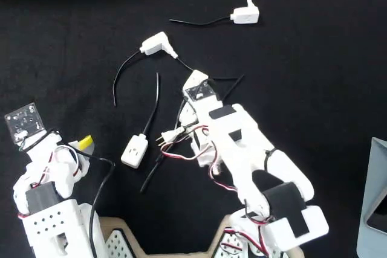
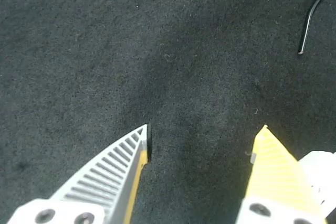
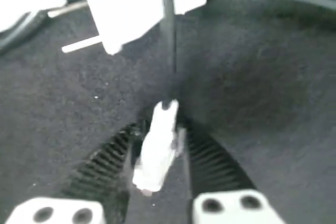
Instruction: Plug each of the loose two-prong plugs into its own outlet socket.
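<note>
Two-prong plug point(image 1: 173, 133) lies mid-frame in the high view, just right of the outlet socket point(image 1: 134, 151). The right gripper point(image 3: 160, 127) pinches a white corded piece point(image 3: 155, 150) (plug or socket, unclear). The left gripper point(image 2: 205, 129) is spread at the lower left.

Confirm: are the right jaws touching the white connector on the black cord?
Touching. In the right wrist view, the right gripper has its jaws shut on the white connector, one pressed against each side, with no gap visible.
</note>
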Action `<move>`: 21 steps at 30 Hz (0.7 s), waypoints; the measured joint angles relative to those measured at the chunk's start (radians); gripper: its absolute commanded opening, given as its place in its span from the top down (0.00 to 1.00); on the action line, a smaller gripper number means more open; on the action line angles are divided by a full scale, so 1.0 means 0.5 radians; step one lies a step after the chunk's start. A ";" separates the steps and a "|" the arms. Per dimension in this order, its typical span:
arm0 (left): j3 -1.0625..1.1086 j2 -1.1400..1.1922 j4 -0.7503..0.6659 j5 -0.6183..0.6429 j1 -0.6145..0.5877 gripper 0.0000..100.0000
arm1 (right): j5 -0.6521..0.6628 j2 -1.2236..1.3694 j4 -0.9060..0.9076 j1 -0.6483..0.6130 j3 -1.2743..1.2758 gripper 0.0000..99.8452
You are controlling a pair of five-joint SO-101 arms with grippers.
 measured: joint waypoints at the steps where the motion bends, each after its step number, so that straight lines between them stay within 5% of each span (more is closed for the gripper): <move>1: 0.000 0.000 0.000 0.000 0.000 0.69 | 0.000 0.003 0.003 0.006 -0.012 0.99; 10: 0.021 0.000 0.000 0.000 0.000 0.69 | 0.028 -0.147 0.098 -0.009 -0.021 0.99; 21: -0.086 0.000 0.000 0.000 0.000 0.69 | 0.077 -1.206 0.411 -0.006 -0.021 0.99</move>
